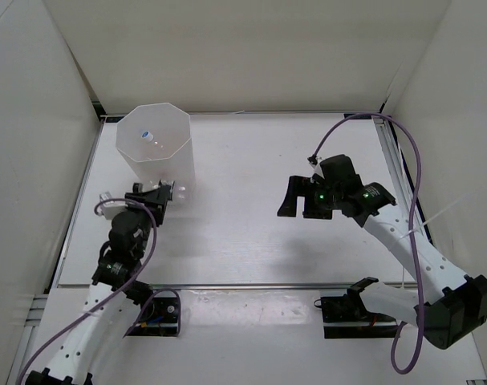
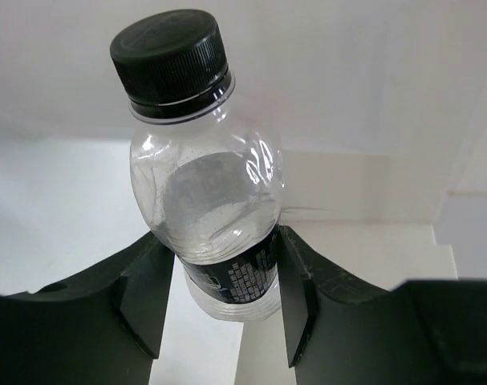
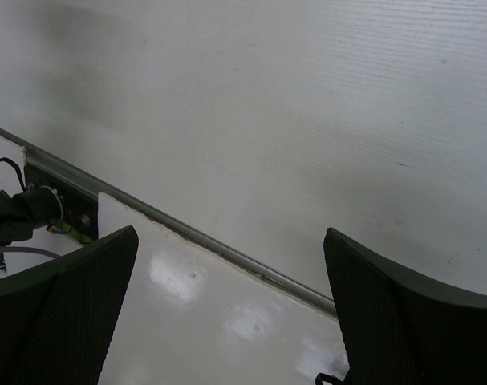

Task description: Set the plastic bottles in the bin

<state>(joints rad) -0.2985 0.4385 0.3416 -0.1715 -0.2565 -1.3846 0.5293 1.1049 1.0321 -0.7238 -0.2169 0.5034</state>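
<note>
The left fingers (image 2: 139, 293) clamp a black-capped bottle (image 2: 207, 200) just beside the bin (image 1: 183, 164); the right fingers (image 3: 66, 313) hang wide apart, empty.

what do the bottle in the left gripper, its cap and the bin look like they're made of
The bottle: likely thin clear plastic, glossy; you can see through it and it shows sharp highlights. The cap: black plastic, fairly matte, with moulded ridges around its side. The bin: probably white translucent plastic; its faceted wall looks milky.
</note>
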